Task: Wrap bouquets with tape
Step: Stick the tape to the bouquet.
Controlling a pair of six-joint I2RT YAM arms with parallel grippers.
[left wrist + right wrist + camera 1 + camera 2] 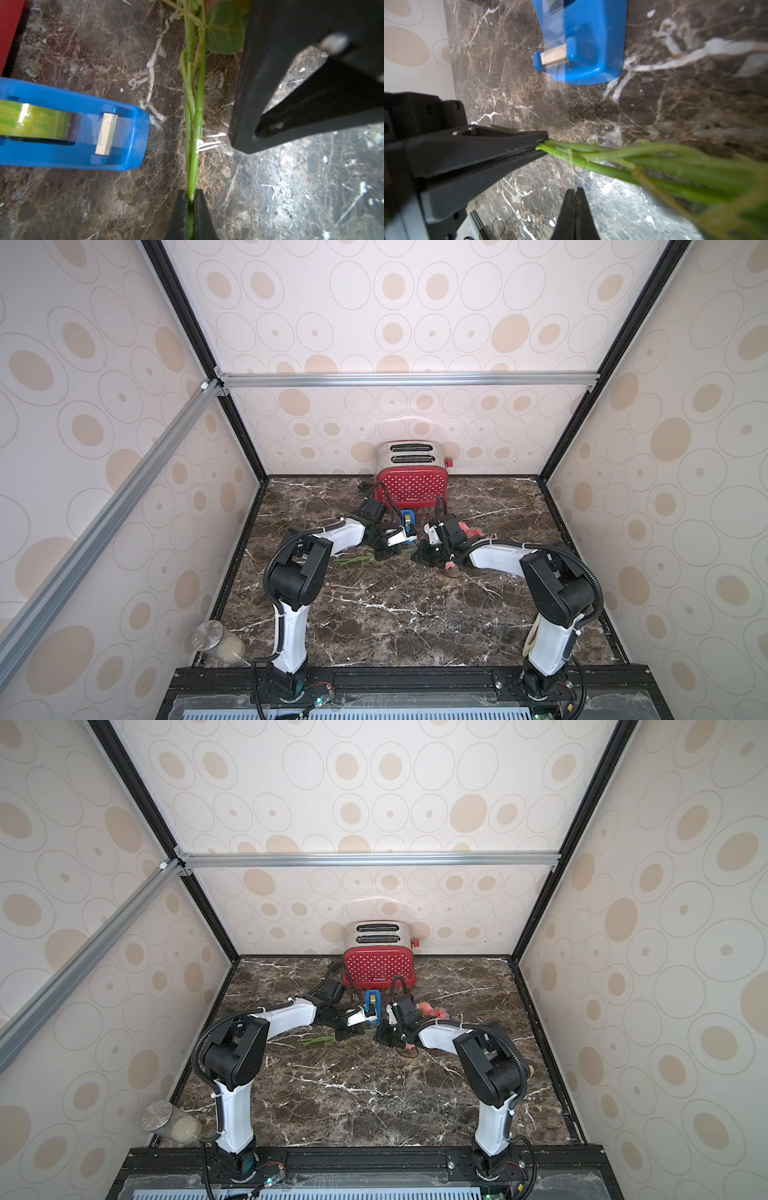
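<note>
We are looking at the bouquet [471, 531] near the middle of the dark table [395, 614]. Its pink blooms are pointing to the robot's right, and the right arm is partly hiding them. Its green stems [192, 124] are reaching to the robot's left.

The left gripper [191, 197] is pinching the stems. Its two black fingers are pressing on them from both sides. In a top view we are seeing the cut ends [353, 561] sticking out past it, low by the table. We cannot tell if they are touching it.

The right gripper [574, 191] is sitting just beside the stems, between the left gripper and the leaves. Its fingers are pressing together. A thin clear tape strip [212, 143] is stretching from the stems to its tips, and it is looking pinched there.

The blue tape dispenser [124, 149] is standing on the other side of the stems, close but not touching. Its cutting edge is facing the stems, and the yellowish tape roll [31, 120] is sitting inside it. Behind it, the red toaster [411, 485] is standing by the back wall.
</note>
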